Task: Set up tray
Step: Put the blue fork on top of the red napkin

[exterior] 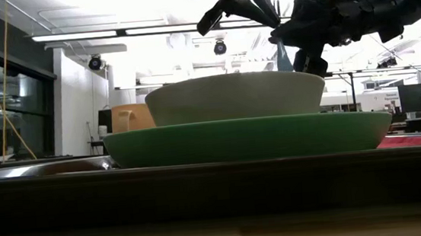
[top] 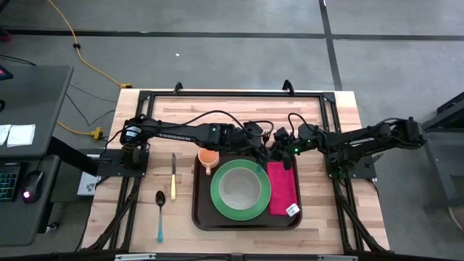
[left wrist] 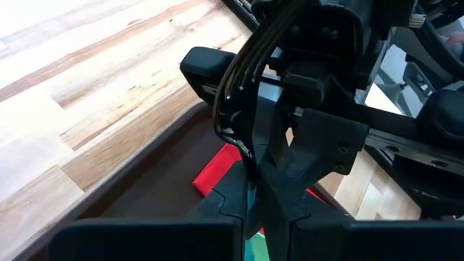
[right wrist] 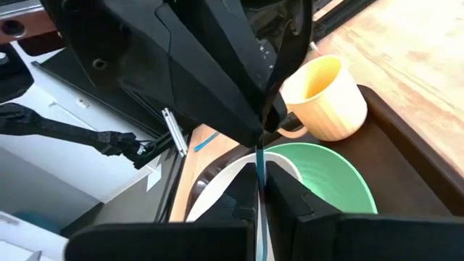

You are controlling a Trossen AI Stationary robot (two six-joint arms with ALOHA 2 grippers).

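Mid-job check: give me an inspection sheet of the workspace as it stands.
Surface: wooden table.
Job's things: tray holds plate with bowl on it, cup and napkin.
Clutter: knife and spoon on the table, left of the tray.
End effectors: right end effector shut on teal handle above the tray's far edge; left end effector right against it.
Cables: yellow cable on the floor.
Surroundings: desk at left.

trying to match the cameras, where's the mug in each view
High view: mug in the tray's far-left corner, beside the green plate.
Low view: its handle side peeks out left, behind the bowl.
Left wrist view: not in it.
Right wrist view: at upper right, beyond the plate.
Shared landmark: the green plate.
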